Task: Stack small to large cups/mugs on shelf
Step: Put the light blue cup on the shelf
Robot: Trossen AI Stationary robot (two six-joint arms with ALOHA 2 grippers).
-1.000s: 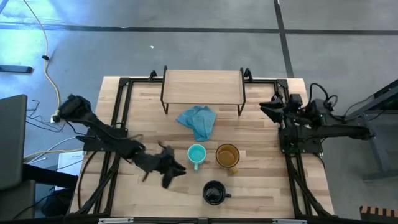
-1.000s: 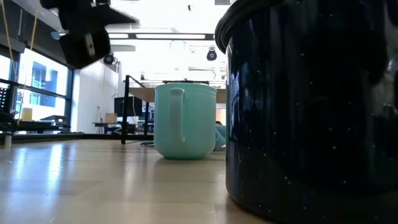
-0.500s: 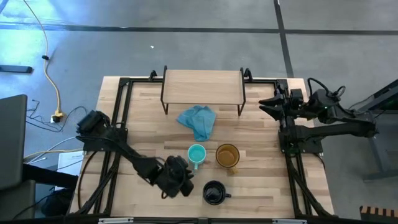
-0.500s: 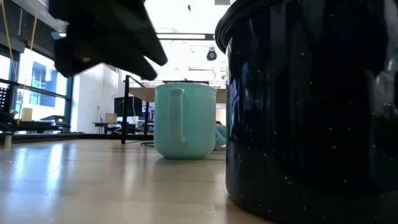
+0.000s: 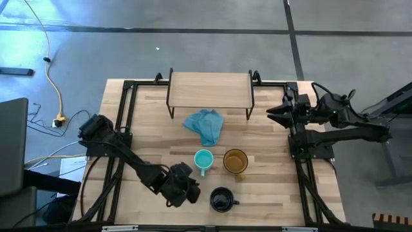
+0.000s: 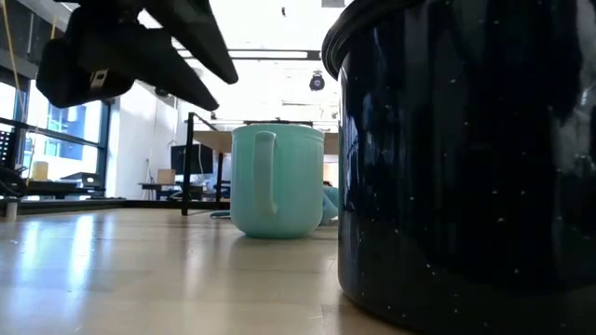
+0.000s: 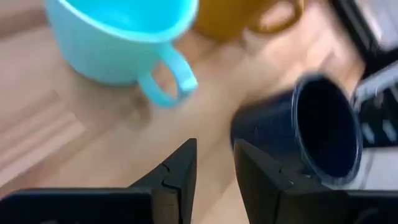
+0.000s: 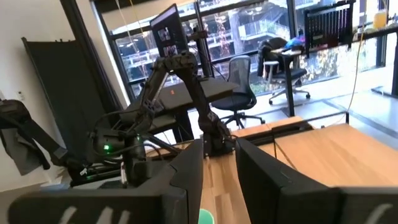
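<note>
Fingers [image 7: 177, 171] of left gripper [image 5: 187, 192] slightly apart, empty, hovering just beside black mug [image 5: 221, 199], glossy and speckled, near the table's [image 5: 270, 187] front edge. Behind it: small teal mug [image 5: 203, 160] beside amber-yellow mug [image 5: 235, 161]; farther back, shelf [image 5: 209, 89], bare. Right gripper [image 5: 275, 111] narrowly parted, raised at right edge.

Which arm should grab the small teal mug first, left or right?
Left. The left gripper hovers just beside the small teal handled mug, fingers slightly apart and empty. The right gripper waits far off at the table's right edge.
</note>
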